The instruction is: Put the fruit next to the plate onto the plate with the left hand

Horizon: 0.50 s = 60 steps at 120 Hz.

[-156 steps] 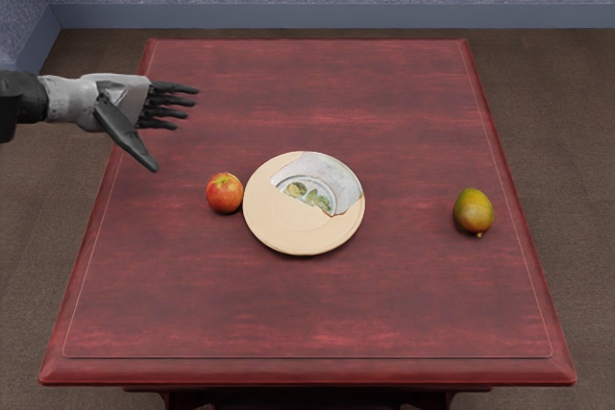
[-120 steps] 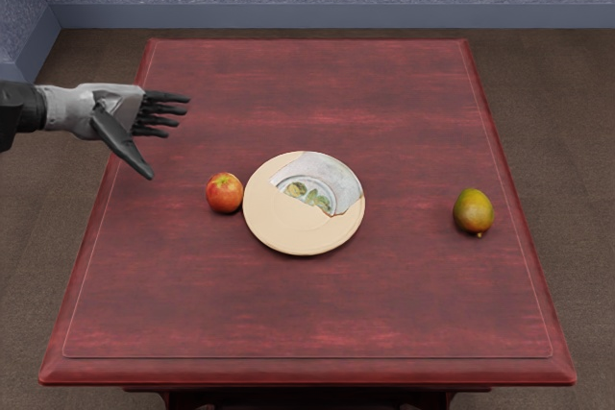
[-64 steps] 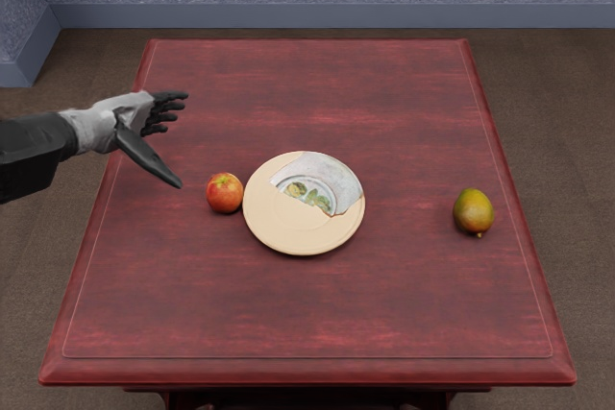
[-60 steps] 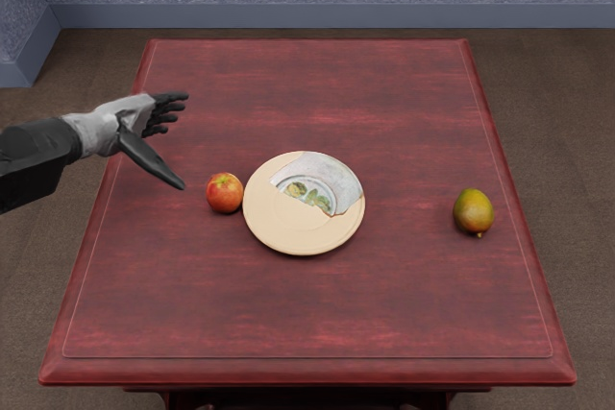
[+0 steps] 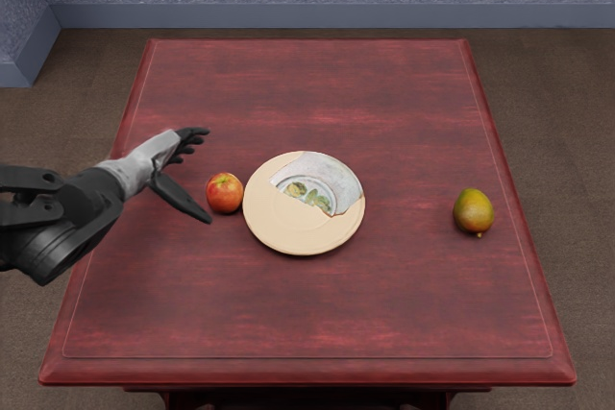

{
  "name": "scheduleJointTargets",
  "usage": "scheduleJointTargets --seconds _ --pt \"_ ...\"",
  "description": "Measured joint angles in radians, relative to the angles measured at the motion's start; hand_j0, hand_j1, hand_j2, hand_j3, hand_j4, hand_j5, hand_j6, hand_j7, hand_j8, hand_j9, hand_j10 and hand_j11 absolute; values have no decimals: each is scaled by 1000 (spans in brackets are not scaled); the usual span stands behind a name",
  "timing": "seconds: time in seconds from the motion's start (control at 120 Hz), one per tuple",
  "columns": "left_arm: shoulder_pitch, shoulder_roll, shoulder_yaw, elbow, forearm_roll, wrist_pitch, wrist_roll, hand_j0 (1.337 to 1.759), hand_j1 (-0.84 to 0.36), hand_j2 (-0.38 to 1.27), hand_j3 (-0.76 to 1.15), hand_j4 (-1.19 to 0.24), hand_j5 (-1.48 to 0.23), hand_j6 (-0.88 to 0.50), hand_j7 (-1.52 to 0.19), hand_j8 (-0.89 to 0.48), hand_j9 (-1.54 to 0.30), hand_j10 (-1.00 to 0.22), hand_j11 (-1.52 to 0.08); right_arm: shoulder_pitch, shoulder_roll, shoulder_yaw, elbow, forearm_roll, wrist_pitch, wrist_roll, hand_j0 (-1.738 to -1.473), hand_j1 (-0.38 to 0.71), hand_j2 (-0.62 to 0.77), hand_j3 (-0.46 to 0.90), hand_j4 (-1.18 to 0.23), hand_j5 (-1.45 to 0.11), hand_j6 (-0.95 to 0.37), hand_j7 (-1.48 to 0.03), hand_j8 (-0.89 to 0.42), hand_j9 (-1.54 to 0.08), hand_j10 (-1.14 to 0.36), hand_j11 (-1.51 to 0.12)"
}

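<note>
A red apple (image 5: 225,192) lies on the table right against the left rim of a tan plate (image 5: 288,228), which has a grey-white patterned patch in its upper right. My left hand (image 5: 180,172) hovers just left of the apple, fingers spread and open, the thumb pointing down toward the apple and the other fingertips (image 5: 197,133) reaching up and away. A small gap separates the thumb from the fruit. The left forearm comes in low from the left edge. No right arm shows.
A green-orange mango (image 5: 473,210) sits alone near the right edge of the red wooden table (image 5: 317,324). Brown floor surrounds the table, with a grey wall at the back.
My left hand has come down and to the right, from the table's left edge to just beside the apple. The arm now enters lower in the picture. Apple, plate and mango have not moved.
</note>
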<state>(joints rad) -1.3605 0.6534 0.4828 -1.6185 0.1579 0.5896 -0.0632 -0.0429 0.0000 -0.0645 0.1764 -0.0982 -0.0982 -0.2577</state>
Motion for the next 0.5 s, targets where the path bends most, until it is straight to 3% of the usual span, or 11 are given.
scheduleJointTargets --seconds 0.167,0.5 --pt "-45 -59 48 -18 -19 17 0 1658 156 33 0 -161 -209 -161 -209 -161 -209 -161 -209 0 0 0 0 0 0 0 -1658 -349 0 0 0 0 0 0 0 0 0 0" --pt "-42 -87 90 17 -39 21 -22 1658 51 50 0 -248 -323 -248 -323 -248 -323 -248 -323 0 0 0 0 0 0 0 -1658 -349 0 0 0 0 0 0 0 0 0 0"
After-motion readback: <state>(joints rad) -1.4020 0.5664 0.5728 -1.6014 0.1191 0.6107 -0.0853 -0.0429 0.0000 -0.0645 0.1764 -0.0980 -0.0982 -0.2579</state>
